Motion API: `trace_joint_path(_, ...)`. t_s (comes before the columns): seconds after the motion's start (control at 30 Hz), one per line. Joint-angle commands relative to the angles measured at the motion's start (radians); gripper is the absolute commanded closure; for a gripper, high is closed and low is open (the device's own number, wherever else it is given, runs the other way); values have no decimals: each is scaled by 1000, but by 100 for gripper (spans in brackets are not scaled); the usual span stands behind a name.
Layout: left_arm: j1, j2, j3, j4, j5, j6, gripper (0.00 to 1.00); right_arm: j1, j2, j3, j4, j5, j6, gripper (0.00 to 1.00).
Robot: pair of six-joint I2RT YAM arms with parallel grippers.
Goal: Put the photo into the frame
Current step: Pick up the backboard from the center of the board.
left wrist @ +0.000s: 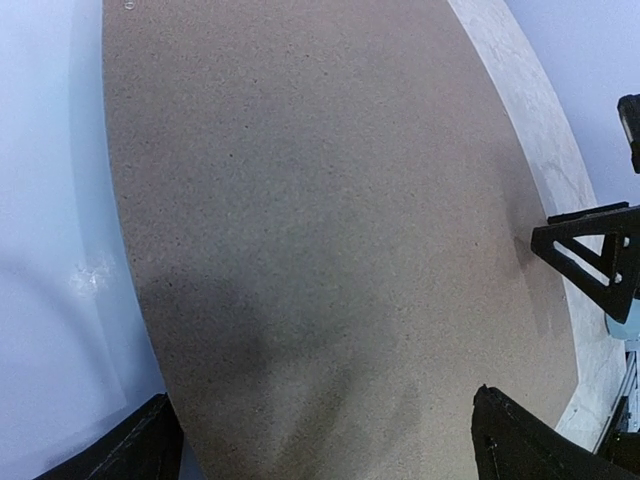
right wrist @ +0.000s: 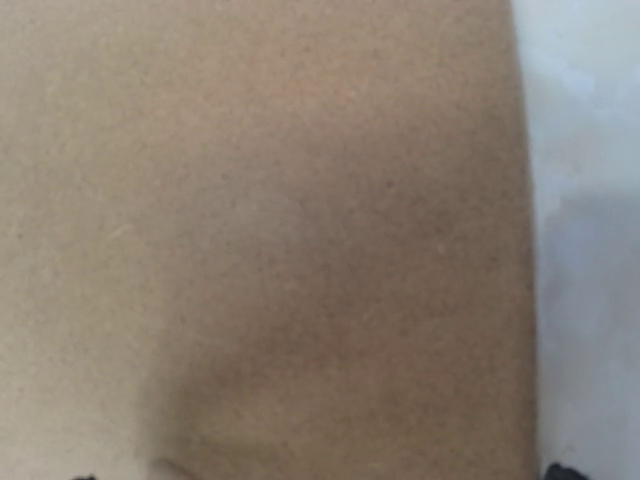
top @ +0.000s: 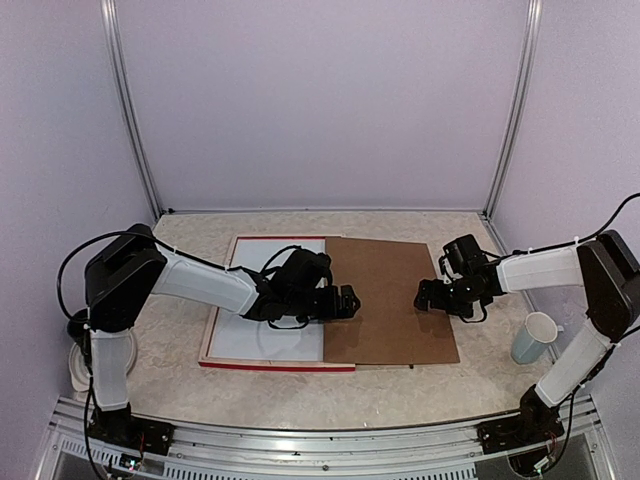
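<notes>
The frame (top: pixel 270 366), red-faced with pale wood edges, lies flat at centre left with a white surface (top: pixel 240 330) inside it. A brown backing board (top: pixel 390 300) lies over its right edge and reaches out to the right. The photo is hidden. My left gripper (top: pixel 345 300) hovers low over the board's left part, open, its fingertips (left wrist: pixel 530 445) wide apart above the bare board (left wrist: pixel 320 200). Open as well, my right gripper (top: pixel 432 295) hangs over the board's right part. In the right wrist view the board (right wrist: pixel 260 200) fills nearly everything. Neither gripper holds anything.
A pale blue cup (top: pixel 533 337) stands at the right, near the right arm. A white round object (top: pixel 78 365) lies by the left arm's base. Walls and metal posts close in the table at the back and sides.
</notes>
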Motion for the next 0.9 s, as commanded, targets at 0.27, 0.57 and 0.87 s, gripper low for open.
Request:
trace_joint_path(0.27, 11, -3, 8, 99, 110, 11, 1, -9, 48, -29, -38, -39, 0, 3)
trace_joint_path(0.57, 6, -80, -5, 136, 142, 8, 1, -9, 40, -28, -40, -66, -11, 3)
trace_joint_path(0.87, -32, -182, 38, 135, 130, 31, 1, -9, -36, -40, -28, -149, -22, 4)
